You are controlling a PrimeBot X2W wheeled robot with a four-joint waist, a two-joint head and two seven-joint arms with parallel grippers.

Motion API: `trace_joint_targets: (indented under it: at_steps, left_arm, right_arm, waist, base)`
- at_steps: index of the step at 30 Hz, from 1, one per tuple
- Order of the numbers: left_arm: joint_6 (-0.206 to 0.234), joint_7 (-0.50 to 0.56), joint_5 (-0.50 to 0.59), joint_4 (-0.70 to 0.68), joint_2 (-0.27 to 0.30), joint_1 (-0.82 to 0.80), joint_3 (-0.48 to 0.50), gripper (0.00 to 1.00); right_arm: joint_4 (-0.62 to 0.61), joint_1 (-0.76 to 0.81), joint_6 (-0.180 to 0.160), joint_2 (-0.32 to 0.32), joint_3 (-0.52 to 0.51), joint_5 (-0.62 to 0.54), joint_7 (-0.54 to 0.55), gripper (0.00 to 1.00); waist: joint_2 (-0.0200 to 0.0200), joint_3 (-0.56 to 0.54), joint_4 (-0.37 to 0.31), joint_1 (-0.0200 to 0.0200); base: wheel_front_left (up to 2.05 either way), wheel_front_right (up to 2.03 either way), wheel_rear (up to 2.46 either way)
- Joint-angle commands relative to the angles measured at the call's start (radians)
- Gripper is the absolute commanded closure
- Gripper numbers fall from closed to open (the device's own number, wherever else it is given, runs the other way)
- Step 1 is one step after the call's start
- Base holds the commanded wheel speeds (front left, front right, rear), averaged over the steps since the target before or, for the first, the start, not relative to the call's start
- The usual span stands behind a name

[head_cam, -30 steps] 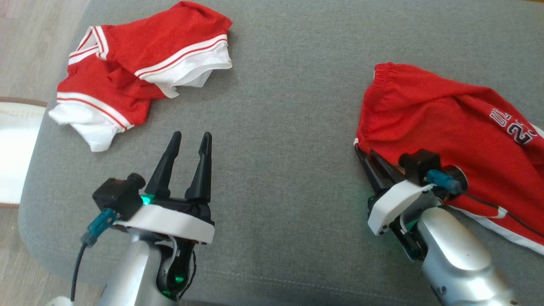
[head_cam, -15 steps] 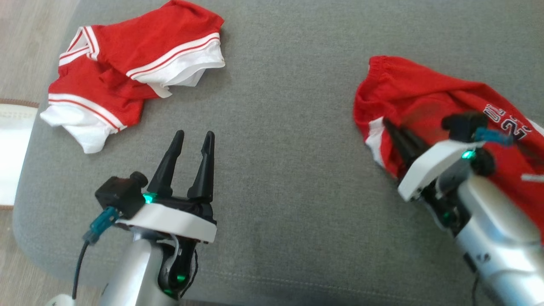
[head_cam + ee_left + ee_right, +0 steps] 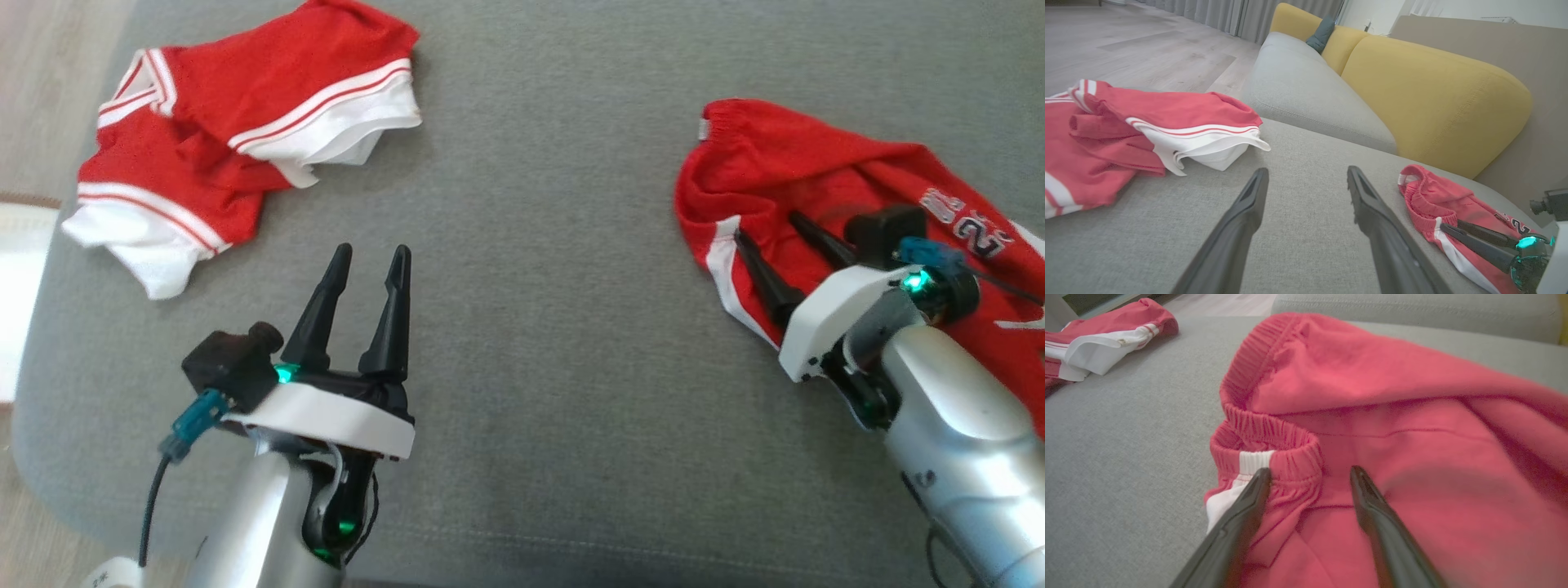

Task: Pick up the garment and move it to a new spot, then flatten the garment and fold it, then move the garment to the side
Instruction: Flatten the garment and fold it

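**Inspector:** State of the right gripper (image 3: 766, 227)?

**Operator:** Released. A second ago it was clenched on the waistband corner of the garment (image 3: 784, 155). Now its fingers stand apart over that same corner, at the right of the head frame, with no cloth pinched between them.

**Inspector:** Where is the garment?

**Operator:** On the grey seat (image 3: 531, 343), at the right side of the frame, bunched rather than flat. The waistband (image 3: 1274, 433) is curled over on itself. A white stripe shows at the near edge and the printed number lies toward the far right.

**Inspector:** Left gripper (image 3: 371, 250)?

**Operator:** Fingers spread with nothing in them, over bare seat at lower left, as it was before. The second shorts (image 3: 245, 114) lie crumpled at upper left, well apart from both grippers.

**Inspector:** What does that mean for the task?

**Operator:** In my judgement the move to a new spot is complete and the drop has only just been made. Flattening is due next. The curled waistband and the ridge across the middle need drawing out, probably with both arms, before any fold is attempted.
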Motion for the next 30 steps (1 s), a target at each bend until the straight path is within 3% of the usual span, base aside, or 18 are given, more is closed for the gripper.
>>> trace_joint_targets:
  at_steps: [1,10,18,23,30]
  left_arm:
    - [0.0,-0.005,0.009,-0.03,0.008,-0.037,0.03,0.0]
    - [-0.01,-0.005,0.037,-0.033,0.008,-0.025,0.057,0.0]
    - [-0.02,-0.005,0.066,-0.038,0.008,-0.032,0.069,0.0]
    - [-0.025,-0.005,0.077,-0.04,0.008,-0.033,0.092,0.0]
    - [-0.031,-0.005,0.101,-0.03,0.008,-0.062,0.105,0.0]
  right_arm:
    - [-0.02,-0.023,-0.001,0.007,0.011,-0.01,-0.019,0.0]
    - [-0.061,0.015,-0.001,0.053,-0.016,-0.005,-0.131,0.0]
    - [-0.202,0.172,-0.001,0.076,-0.199,-0.064,-0.21,0.0]
    - [-0.347,0.339,-0.001,0.17,-0.365,-0.176,-0.221,0.0]
    - [-0.481,0.433,-0.001,0.247,-0.429,-0.287,-0.216,0.0]
  waist:
    - [0.0,-0.01,-0.016,-0.0001]
    - [0.0,-0.082,-0.127,-0.0001]
    - [0.0,-0.124,-0.227,-0.0001]
    - [0.0,-0.13,-0.287,-0.0001]
    - [0.0,-0.106,-0.358,-0.0001]
  base:
    - [0.0,0.0,0.0]
    - [0.0,0.0,0.0]
    - [0.0,0.0,0.0]
    - [0.0,0.0,0.0]
    - [0.0,0.0,0.0]
